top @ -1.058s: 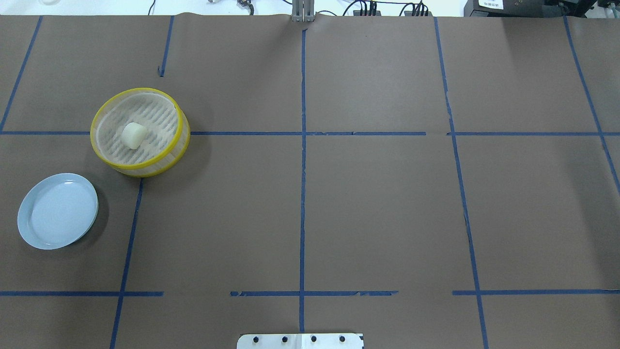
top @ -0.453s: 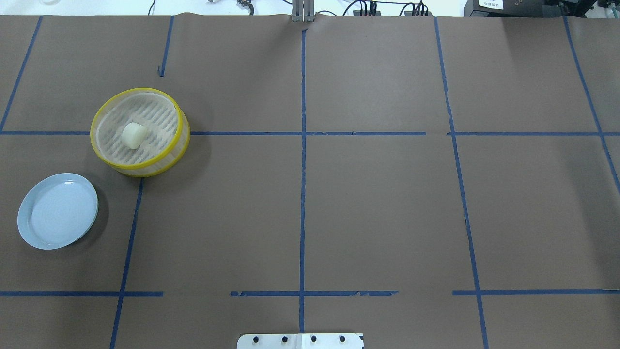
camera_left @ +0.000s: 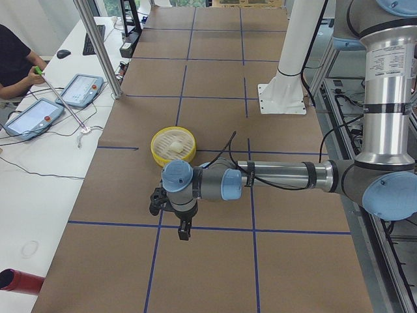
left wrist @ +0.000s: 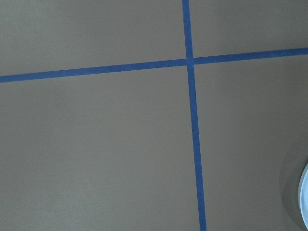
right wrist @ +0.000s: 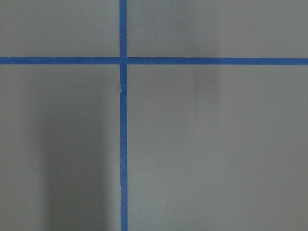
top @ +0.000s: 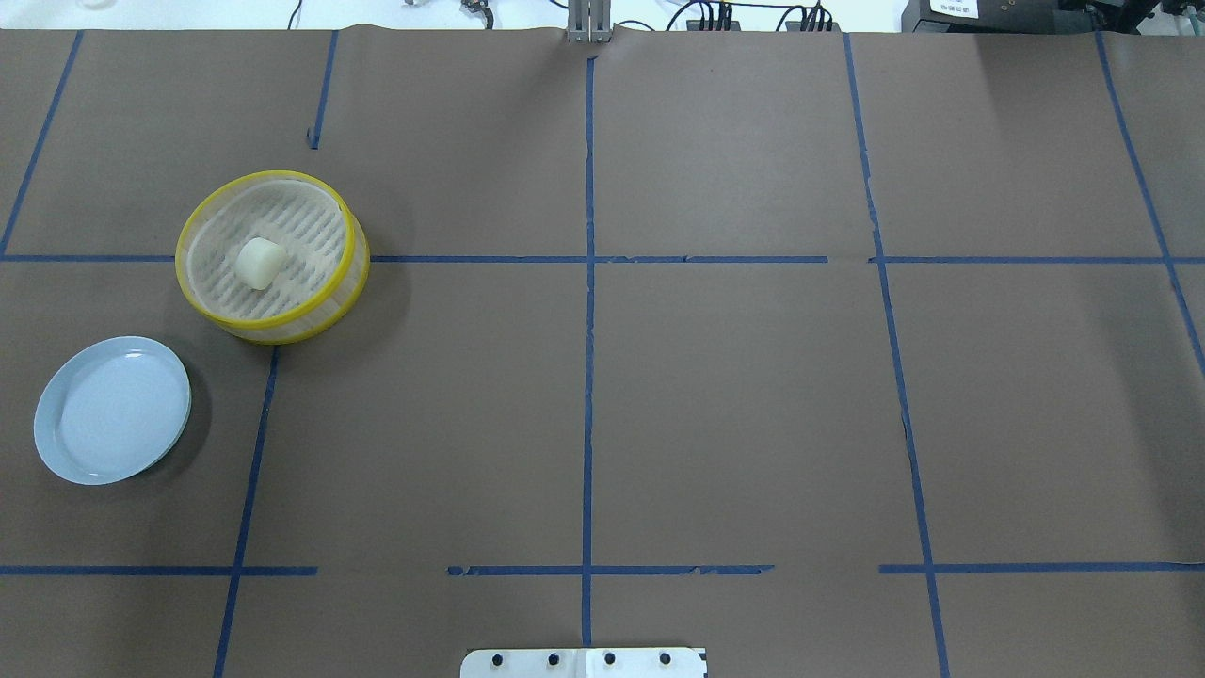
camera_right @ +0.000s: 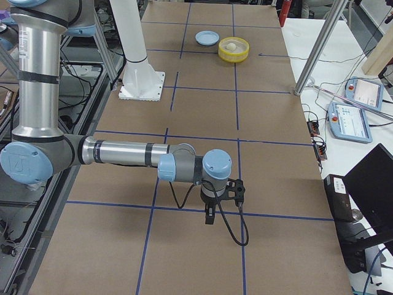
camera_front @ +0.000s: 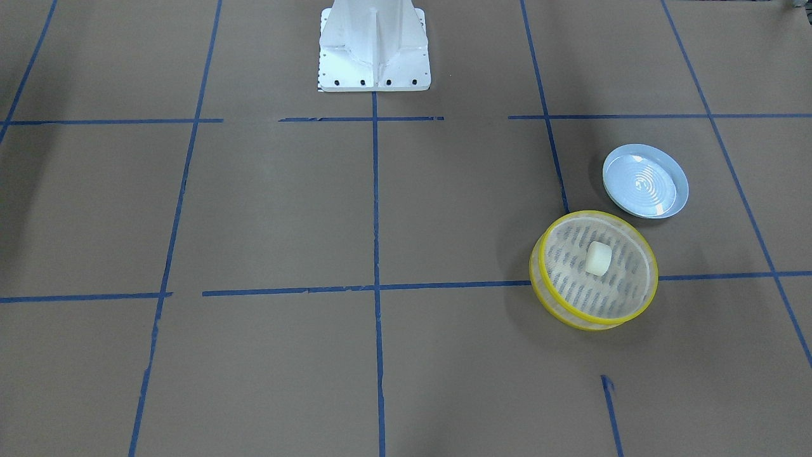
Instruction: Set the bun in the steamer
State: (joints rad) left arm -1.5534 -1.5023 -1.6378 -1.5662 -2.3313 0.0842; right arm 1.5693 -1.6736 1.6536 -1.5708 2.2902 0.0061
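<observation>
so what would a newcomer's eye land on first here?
The yellow-rimmed steamer on the robot's left side of the brown table, with the cream bun already lying on its slatted floor. Beside it, nearer the robot, a pale blue plate holds nothing. In the side views the left arm and right arm stretch out low over the table, away from the steamer.

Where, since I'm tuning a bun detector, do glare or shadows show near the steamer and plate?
Front-facing view: glare rings across the plate; soft shadow beside the steamer, bun sharp. Overhead view: a small glint on the plate's far rim, soft shadows to the right of the steamer and plate. Left wrist view: plate's edge cut off, faint shadow beside it.
</observation>
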